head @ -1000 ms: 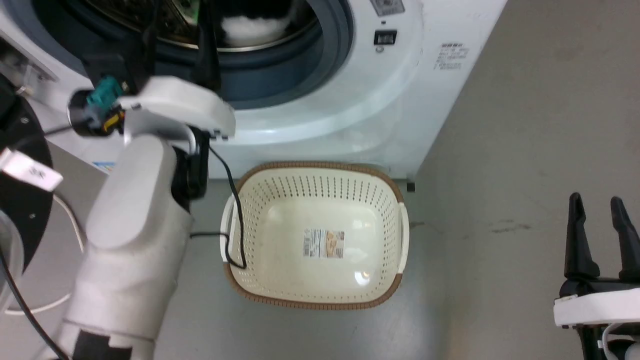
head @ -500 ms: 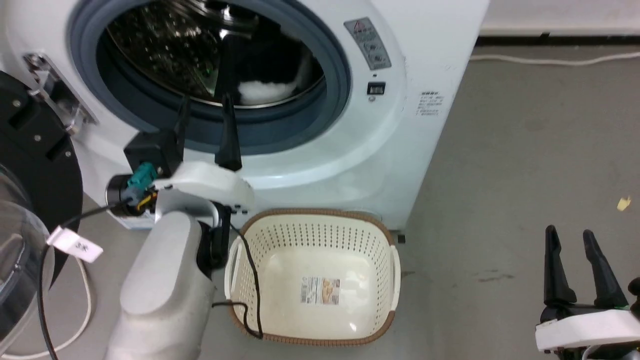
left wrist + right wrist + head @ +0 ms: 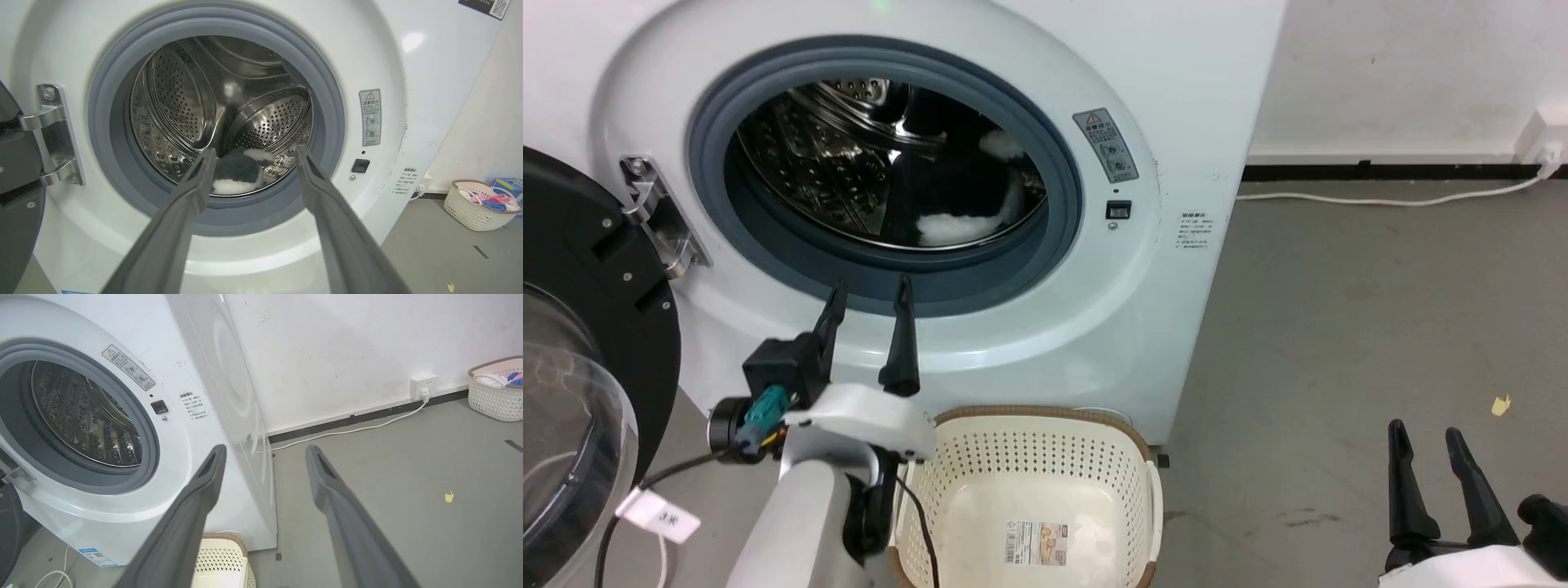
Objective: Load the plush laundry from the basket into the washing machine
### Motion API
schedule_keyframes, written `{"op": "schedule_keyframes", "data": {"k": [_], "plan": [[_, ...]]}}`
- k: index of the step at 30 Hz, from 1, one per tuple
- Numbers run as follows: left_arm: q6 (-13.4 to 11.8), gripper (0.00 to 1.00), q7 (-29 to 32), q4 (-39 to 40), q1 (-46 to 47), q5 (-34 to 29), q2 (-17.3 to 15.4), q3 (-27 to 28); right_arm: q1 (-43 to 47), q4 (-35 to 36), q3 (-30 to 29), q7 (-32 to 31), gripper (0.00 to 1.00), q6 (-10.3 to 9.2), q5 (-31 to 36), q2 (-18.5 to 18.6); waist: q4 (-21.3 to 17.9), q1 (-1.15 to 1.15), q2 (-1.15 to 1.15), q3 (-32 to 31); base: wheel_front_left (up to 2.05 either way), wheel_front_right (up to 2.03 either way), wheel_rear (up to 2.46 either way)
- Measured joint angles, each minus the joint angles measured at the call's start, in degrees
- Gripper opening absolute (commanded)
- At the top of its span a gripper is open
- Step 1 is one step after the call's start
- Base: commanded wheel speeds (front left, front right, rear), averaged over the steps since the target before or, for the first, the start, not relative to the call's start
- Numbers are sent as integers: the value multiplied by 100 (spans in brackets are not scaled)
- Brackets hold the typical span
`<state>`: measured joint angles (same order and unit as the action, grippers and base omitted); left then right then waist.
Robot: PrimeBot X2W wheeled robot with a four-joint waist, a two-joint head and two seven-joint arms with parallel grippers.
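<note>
my left tool [image 3: 872, 283] hangs just in front of the washing machine [image 3: 1143, 310], below the lower edge of its round opening. its two dark fingers are spread apart with nothing between them. in the left wrist view those fingers point straight at the opening, and the black-and-white stuffed toy [image 3: 239, 173] shows in the gap between them. it lies at the bottom of the steel drum [image 3: 179, 98], well inside the grey gasket [image 3: 102, 134]. in the head view the toy sits low in the drum with a white patch facing out. the door [image 3: 596, 310] stands swung open at the left of that view, on its metal hinge [image 3: 53, 134]. the basket [image 3: 1045, 415] stands on the grey floor [image 3: 1339, 327] just in front of the foot of the machine, right beside my left forearm [image 3: 792, 523], with its bottom and label sticker [image 3: 1035, 543] in plain sight. my right tool [image 3: 1424, 428] is low at the right, well apart from the machine, fingers parted and gripping nothing. a white cable [image 3: 1380, 198] runs along the foot of the wall, and a second basket [image 3: 476, 204] holding clothes sits further off.
</note>
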<state>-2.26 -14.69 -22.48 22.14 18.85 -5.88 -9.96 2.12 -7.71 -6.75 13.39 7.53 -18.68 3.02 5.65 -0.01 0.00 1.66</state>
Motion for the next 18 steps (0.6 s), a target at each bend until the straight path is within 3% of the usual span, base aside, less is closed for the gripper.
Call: {"op": "schedule_keyframes", "data": {"k": [18], "plan": [[-70,100,0,666,-1229,-178,143,192,214,-57,166,87,100,0,71,-1,-62,1,0,-251,0,0,0]]}}
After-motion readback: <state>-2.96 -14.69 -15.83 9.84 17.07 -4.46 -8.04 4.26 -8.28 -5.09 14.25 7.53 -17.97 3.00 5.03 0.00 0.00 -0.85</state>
